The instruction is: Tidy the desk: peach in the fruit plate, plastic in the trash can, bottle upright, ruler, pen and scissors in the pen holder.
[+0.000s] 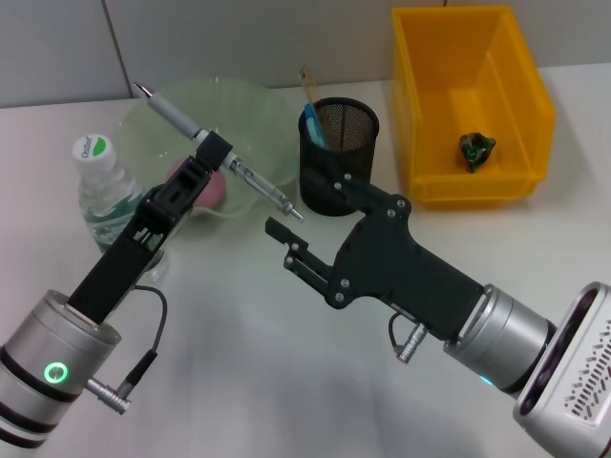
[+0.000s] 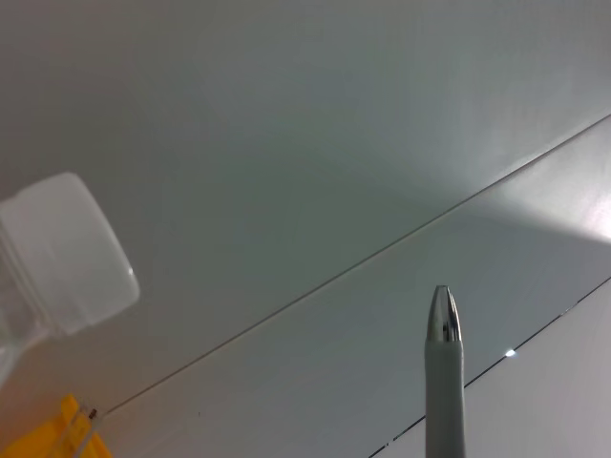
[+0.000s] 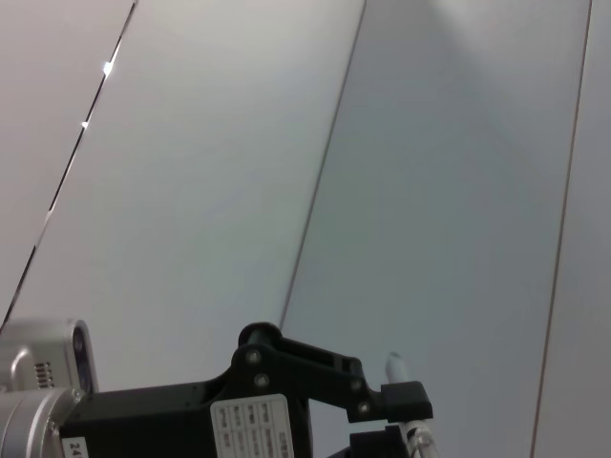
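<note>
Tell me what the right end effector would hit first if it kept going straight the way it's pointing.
Probably the pen held in the left end effector. The right end effector points toward the pen's lower end, though depth is unclear from the head view.

A smooth white matte bench (image 1: 286,382) spreads under both hands; its widest bare stretch lies below the right hand (image 1: 286,246) and between it and the left hand (image 1: 215,153). Beyond the left hand, at the bench's far edge, stands a pale grey panelled wall (image 1: 57,48), split by one thin dark upright seam (image 1: 115,48).

The left wrist view shows flat pale grey panels (image 2: 286,143) crossed by a slanting dark joint (image 2: 334,272), with a small bright glint (image 2: 511,353) on a second joint. The right wrist view shows similar grey panels (image 3: 458,191) with a narrow dark joint (image 3: 325,162).
</note>
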